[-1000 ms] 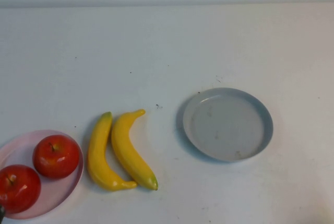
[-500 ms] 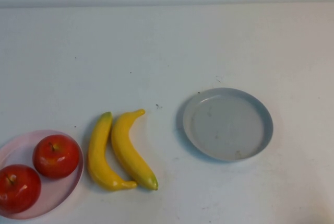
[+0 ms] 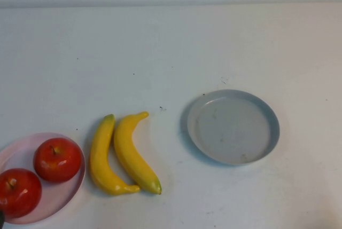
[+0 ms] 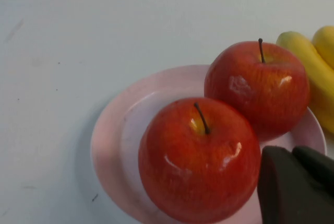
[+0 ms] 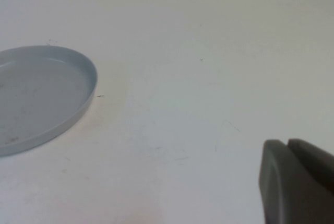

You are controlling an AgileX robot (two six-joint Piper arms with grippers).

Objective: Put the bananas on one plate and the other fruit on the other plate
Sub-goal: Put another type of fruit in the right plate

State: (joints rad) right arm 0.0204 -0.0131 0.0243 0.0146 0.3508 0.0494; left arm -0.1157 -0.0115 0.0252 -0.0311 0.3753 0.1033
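Two yellow bananas (image 3: 101, 159) (image 3: 132, 154) lie side by side on the white table, between the plates. The grey-blue plate (image 3: 230, 127) sits to their right with nothing on it. Two red apples (image 3: 57, 159) (image 3: 18, 191) rest on the pale pink plate (image 3: 65, 194) at the near left. My left gripper (image 4: 292, 153) is shut with nothing in it, close beside the nearer apple (image 4: 198, 161) over the pink plate's rim (image 4: 120, 130). My right gripper (image 5: 287, 143) is shut with nothing held, over bare table to the right of the grey-blue plate (image 5: 42, 88).
The white table (image 3: 171, 53) stretches back to a pale wall. In the left wrist view the bananas' ends (image 4: 308, 67) lie just beyond the farther apple (image 4: 258, 88).
A dark tip of my left gripper slipped out of the high view's lower left corner and shows there again. The fruit and plates have not moved.
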